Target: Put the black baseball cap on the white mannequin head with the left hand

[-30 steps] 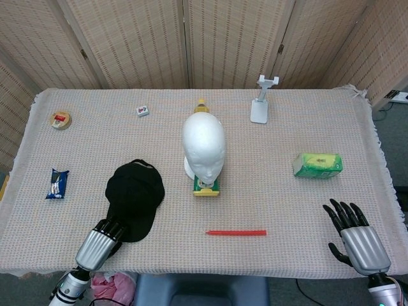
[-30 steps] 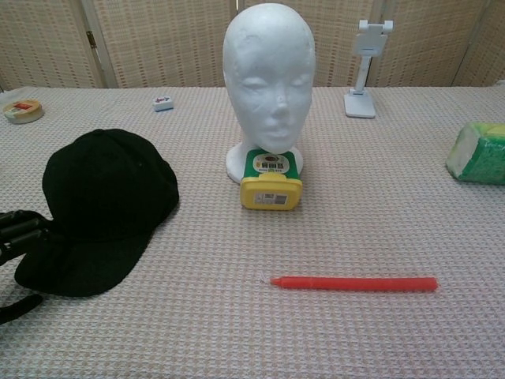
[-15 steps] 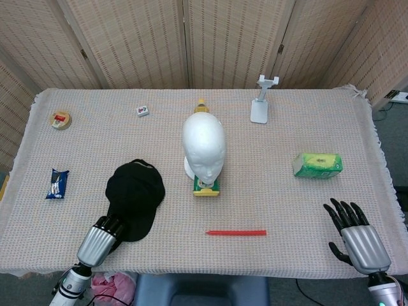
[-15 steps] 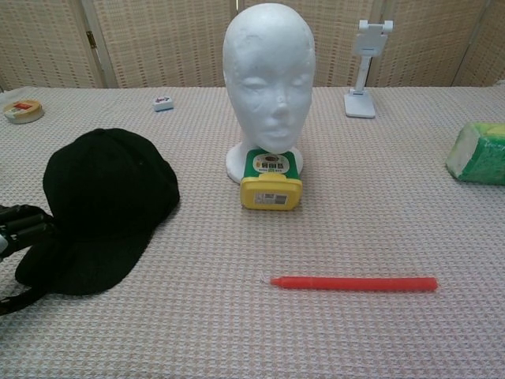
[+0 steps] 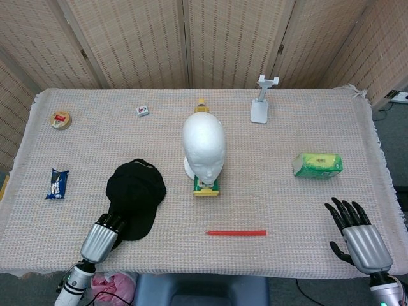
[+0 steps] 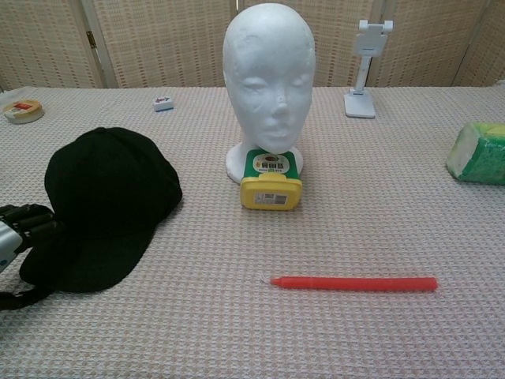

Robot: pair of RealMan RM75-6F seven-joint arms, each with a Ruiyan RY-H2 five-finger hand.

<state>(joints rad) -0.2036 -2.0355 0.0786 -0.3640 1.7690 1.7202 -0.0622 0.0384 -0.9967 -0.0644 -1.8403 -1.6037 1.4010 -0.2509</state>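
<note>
Cap [image 5: 135,196] first: the black baseball cap lies on the table cloth [image 5: 280,210] in the lower left of the head view, its brim pointing down toward the frame's bottom edge. Compared with a second ago, the cap has slid slightly to the right and up in frame. In the chest view the brim edge [image 6: 75,272] now sits a little further from the left border than it did, and the crown has crept toward the centre. The left hand [image 5: 102,234] has moved with it. Its dark fingers [image 6: 30,221] reach over the brim's left edge, and a dark thumb-like part shows low at the frame's lower left, under the brim. That looks like a pinch on the brim, though how firm the grip is I cannot tell.

My reading is that the grasp is just being secured and the lift has not begun, since the cap looks flat on the cloth.

The white mannequin head [image 5: 204,148] stands upright at centre frame, to the right of the cap and apart from it, with a yellow-and-green container [image 6: 271,180] lying against the front of its base. The right hand [image 5: 354,233] hovers at the lower right with fingers spread, holding nothing. A red pen [image 5: 236,233] lies below the mannequin head.
</note>
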